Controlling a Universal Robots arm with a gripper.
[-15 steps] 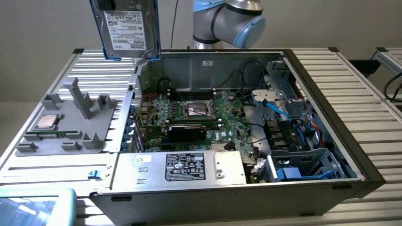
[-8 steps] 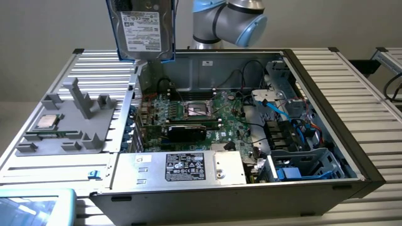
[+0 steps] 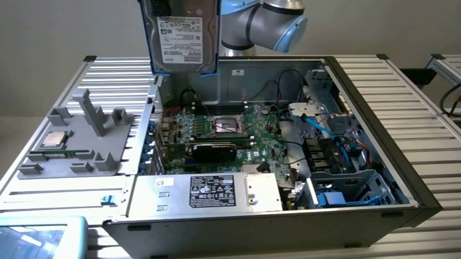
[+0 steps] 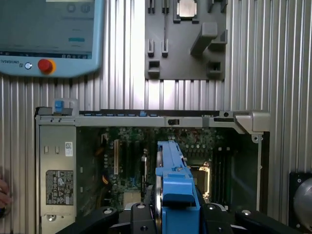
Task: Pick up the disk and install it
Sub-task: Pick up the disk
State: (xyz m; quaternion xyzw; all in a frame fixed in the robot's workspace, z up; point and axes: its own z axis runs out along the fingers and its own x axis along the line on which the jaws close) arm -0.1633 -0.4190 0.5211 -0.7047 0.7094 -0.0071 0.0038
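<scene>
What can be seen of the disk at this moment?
The disk is a flat silver-grey metal drive with a white printed label and blue plastic rails along its edges. It hangs upright, label toward the exterior view, lifted above the open computer case. Nothing touches it except the black jaws shut on it from either side.

You have an open computer case (image 3: 252,229) on the ribbed surface (image 3: 407,102), its green circuit board (image 3: 270,141) exposed and a black-labelled silver box (image 3: 212,191) along its near wall. By the surface's edge on the exterior view's left, a grey holder (image 3: 86,154) carries a square chip (image 3: 55,139). A blue-framed screen (image 3: 40,234) lies at the near corner.
</scene>
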